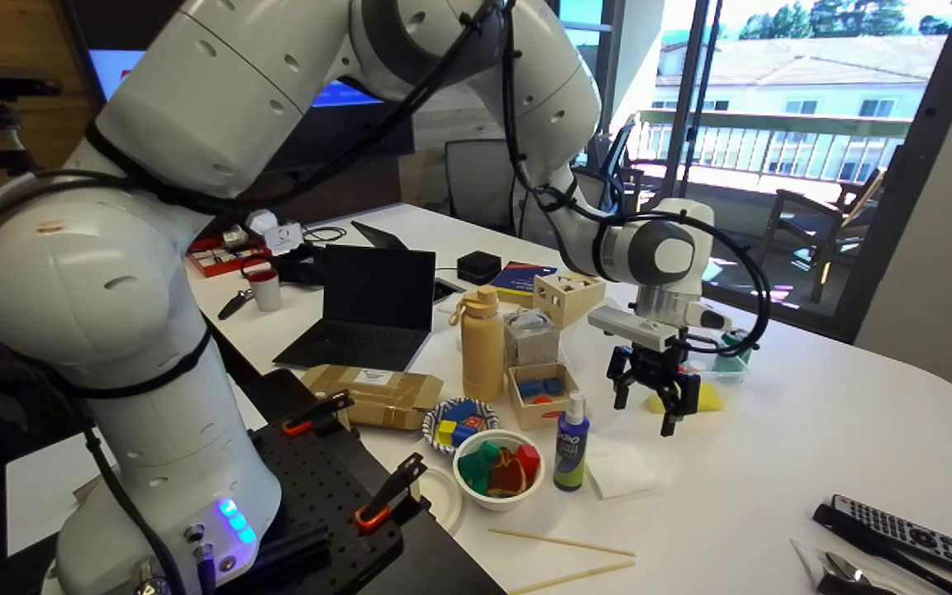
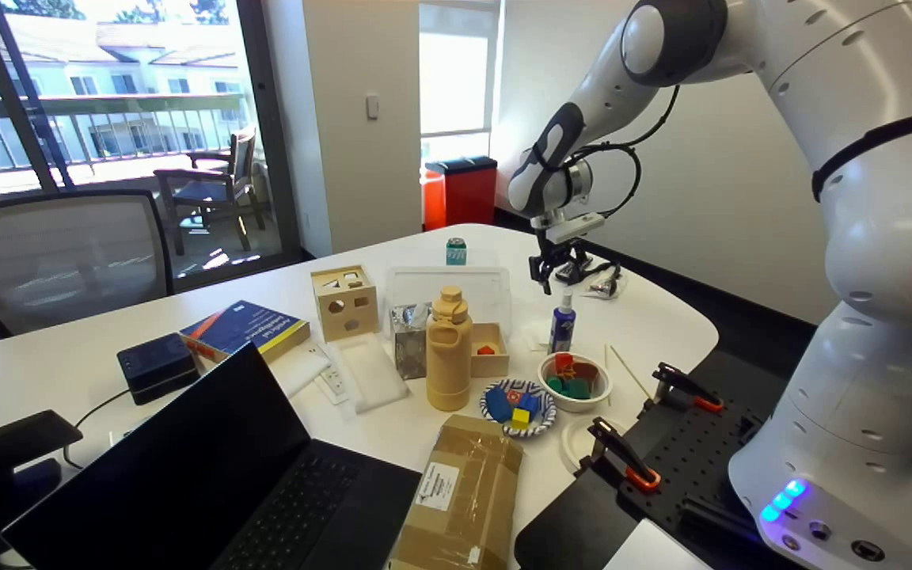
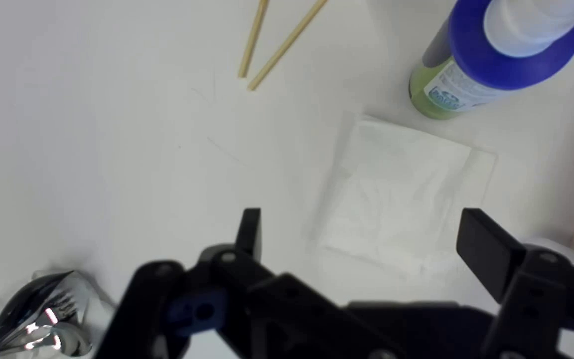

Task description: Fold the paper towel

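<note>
The white paper towel (image 3: 396,194) lies on the white table, flat with slight creases. Its upper layer leaves a strip of lower layer showing along the right side in the wrist view. It also shows in an exterior view (image 1: 621,473), beside the spray bottle. In an exterior view only a small part of the towel (image 2: 537,343) shows behind that bottle. My gripper (image 1: 645,413) is open and empty, raised above the table. In the wrist view the fingers of the gripper (image 3: 360,219) stand wide apart, with the towel below and beyond them.
The spray bottle (image 1: 571,446) stands close to the towel's edge. A bowl of colored blocks (image 1: 499,471) is beside the bottle. Two wooden sticks (image 1: 563,542) lie near the front. Bagged cutlery (image 3: 43,319) and a remote (image 1: 922,533) lie to one side. A yellow sponge (image 1: 699,398) lies behind the gripper.
</note>
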Available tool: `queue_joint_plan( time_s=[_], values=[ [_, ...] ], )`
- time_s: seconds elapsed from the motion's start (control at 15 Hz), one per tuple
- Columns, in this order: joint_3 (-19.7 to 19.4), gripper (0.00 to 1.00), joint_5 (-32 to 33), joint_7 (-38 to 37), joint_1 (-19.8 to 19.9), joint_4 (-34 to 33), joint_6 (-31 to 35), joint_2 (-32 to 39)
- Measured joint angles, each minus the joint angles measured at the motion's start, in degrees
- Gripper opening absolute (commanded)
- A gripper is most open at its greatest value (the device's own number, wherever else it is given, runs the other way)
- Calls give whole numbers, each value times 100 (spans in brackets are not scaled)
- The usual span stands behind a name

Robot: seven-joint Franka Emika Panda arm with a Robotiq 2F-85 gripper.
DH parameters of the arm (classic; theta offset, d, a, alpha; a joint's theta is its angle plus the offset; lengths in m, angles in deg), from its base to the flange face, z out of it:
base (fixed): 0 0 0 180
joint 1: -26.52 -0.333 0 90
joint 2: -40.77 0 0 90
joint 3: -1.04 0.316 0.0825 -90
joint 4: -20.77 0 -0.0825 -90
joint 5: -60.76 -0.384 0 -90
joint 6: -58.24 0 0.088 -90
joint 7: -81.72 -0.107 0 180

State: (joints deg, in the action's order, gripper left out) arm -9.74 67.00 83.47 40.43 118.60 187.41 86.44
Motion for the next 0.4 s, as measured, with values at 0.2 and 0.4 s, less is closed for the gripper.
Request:
queue_joint_plan(
  time_s=[0.2, 0.4],
  values=[
    [182, 100, -188, 552, 270, 207, -9, -259],
    [280, 100, -272, 865, 372, 356, -11, -385]
  ],
)
